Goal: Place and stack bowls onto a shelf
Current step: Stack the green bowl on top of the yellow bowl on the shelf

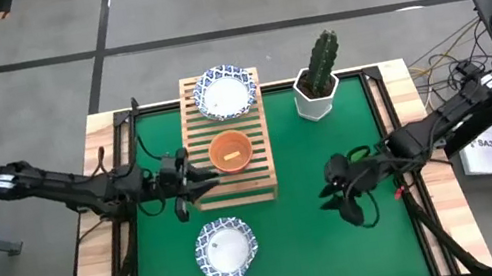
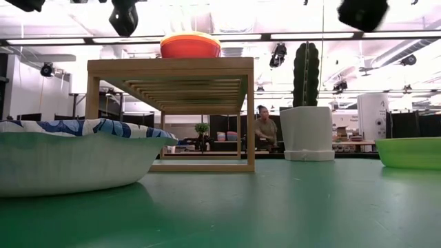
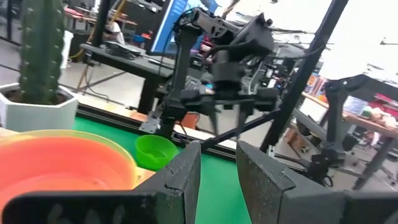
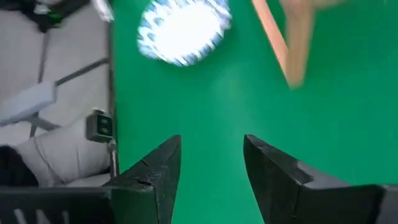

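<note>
Lengthwise, the shelf (image 1: 228, 138) runs front-to-back, carrying 2 upright bowls.

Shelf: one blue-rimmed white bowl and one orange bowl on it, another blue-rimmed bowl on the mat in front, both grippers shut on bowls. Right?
Not quite. Neither gripper holds a bowl: the wrist views show the left gripper nearly closed and the right gripper partly open, both empty. The rest stands: in the high view the shelf carries a blue-rimmed bowl and the orange bowl, with another blue-rimmed bowl on the mat.
</note>
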`<control>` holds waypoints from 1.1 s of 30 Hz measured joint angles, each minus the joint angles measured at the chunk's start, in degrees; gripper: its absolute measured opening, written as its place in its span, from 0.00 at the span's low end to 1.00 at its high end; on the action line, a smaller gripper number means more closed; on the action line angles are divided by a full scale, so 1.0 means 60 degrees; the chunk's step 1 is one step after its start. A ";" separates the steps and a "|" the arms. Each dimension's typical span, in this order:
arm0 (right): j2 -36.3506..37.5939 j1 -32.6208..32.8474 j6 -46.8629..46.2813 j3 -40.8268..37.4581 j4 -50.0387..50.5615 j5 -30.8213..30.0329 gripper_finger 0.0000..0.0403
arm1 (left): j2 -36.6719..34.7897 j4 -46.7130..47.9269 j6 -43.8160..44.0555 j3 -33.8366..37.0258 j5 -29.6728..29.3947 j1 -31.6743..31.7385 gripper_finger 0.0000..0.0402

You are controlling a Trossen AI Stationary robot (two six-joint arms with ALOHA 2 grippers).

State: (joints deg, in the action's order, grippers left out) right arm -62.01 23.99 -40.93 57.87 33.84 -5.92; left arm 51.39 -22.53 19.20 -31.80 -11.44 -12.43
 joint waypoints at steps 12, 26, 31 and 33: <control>-0.1475 0.0001 -0.4611 -0.0018 0.6426 -0.0929 0.42 | 0.0496 -0.0859 0.0107 0.0001 0.0010 -0.0988 0.21; -0.3658 -0.0856 -0.3420 -0.0127 0.6335 -0.1784 0.42 | 0.0671 -0.0985 -0.0439 -0.0022 -0.0248 -0.1049 0.21; -0.4202 -0.1295 -0.2822 -0.0185 0.5884 -0.1767 0.42 | 0.0671 -0.0982 -0.0441 -0.0010 -0.0259 -0.1049 0.21; -0.4377 -0.1422 -0.2744 -0.0224 0.5750 -0.1752 0.42 | 0.0671 -0.0964 -0.0492 0.0001 -0.0259 -0.1049 0.21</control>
State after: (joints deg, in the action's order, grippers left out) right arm -88.27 15.46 -57.40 56.52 68.34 -16.43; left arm 55.42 -28.32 16.25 -31.79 -12.99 -18.72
